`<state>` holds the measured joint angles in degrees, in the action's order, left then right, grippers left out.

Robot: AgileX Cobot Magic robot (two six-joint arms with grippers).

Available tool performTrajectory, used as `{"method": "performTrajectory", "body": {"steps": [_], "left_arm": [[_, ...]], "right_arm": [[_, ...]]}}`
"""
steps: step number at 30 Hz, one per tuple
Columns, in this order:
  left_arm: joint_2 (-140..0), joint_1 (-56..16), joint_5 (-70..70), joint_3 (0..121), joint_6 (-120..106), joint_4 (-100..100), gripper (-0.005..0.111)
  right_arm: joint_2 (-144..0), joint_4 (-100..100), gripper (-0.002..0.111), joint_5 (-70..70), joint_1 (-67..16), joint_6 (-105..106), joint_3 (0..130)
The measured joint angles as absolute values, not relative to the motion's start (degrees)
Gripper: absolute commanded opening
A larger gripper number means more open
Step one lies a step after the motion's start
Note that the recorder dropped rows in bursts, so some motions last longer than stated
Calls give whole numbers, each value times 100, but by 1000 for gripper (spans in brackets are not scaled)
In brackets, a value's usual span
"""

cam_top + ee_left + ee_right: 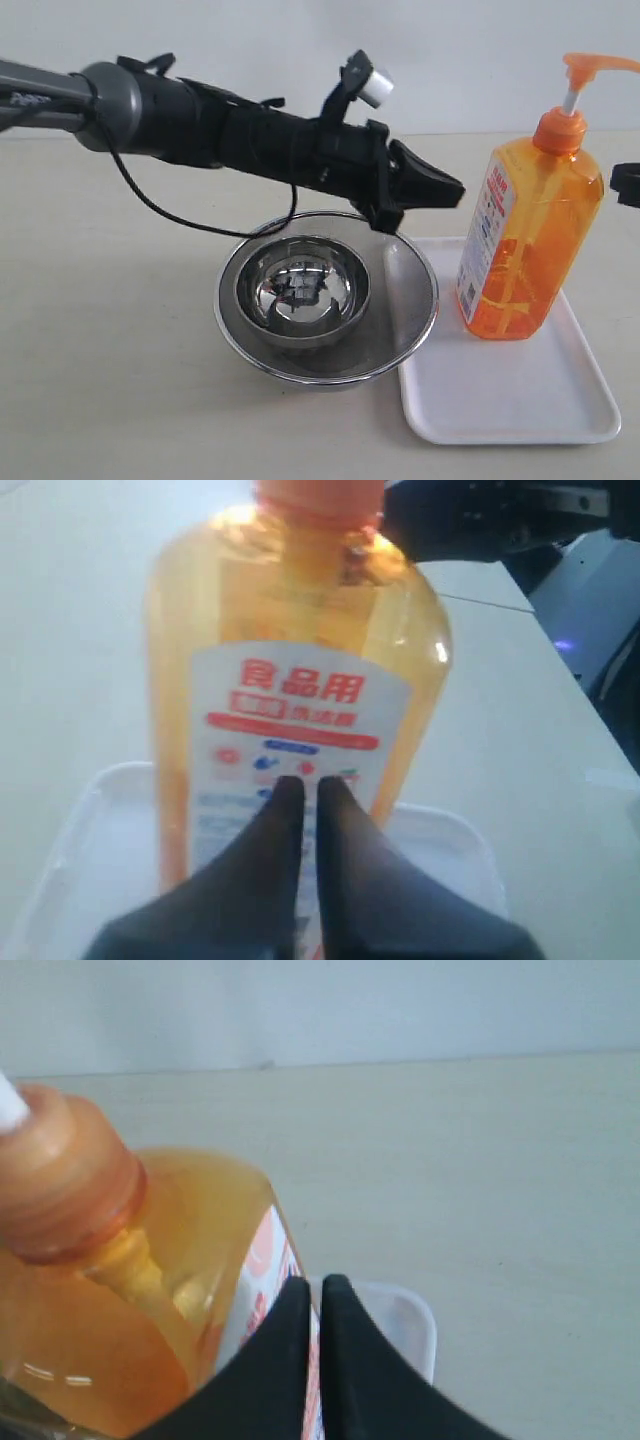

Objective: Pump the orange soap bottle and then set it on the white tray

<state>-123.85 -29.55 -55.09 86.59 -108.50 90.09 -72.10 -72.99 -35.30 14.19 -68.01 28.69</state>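
Broadly, the scene is laid out on a pale table [100,380]. On its right side the white tray [520,400] is set flat, a low rim being seen all round it.

Next in size, a wide steel bowl [415,300] is placed just left of the tray; in the exterior view its rim is seen overlapping the tray's left edge. A smaller steel bowl [300,290] is nested upright inside it, near the middle, and its polished inside is filled with mirror reflections.

The orange soap bottle [530,240] is stood upright on the far part of the tray, its base resting inside the rim. Orange liquid is held in it and a dip tube is visible through the wall; the exact level cannot be made out. A white-and-red label [488,225] is carried on the side turned toward the bowls, and the bottle is topped by an orange pump head [598,66] on a white stem.

The left gripper [450,188] is held in the air above the far rim of the wide bowl, pointed at the bottle's label and apart from it; its fingers [283,810] are pressed together with nothing between them. The right gripper [315,1285] is seen just beside the bottle's shoulder, its jaws likewise brought together on nothing; only its dark tip is caught at the right edge of the exterior view.
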Motion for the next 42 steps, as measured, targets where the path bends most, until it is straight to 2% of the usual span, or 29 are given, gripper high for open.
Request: {"method": "performTrajectory", "body": {"steps": [5,10,15,22,32,42], "left_arm": [[-11260,-2328,-4828,8347,-10182,8295,5],[-9984,-2305,-3519,7458,-9859,8145,5],[-8540,-2305,-2284,6275,-9792,8383,5],[-8192,-2305,-2042,6151,-9792,8426,5],[-8192,-2305,-2029,6151,-9792,8426,5],[-8192,-2305,-2029,6151,-9792,8426,5]], "right_arm": [[-5328,-8103,0,-3206,1419,-7635,2859],[-4154,-9700,0,-3345,1419,-9064,2859],[-2919,-9948,0,-3713,1419,-9713,2859],[-2359,-9983,0,-3822,1419,-10031,2859],[-2347,-10005,0,-3835,1395,-10050,2859],[-1383,-10017,0,-2825,298,-10227,2859]]}}
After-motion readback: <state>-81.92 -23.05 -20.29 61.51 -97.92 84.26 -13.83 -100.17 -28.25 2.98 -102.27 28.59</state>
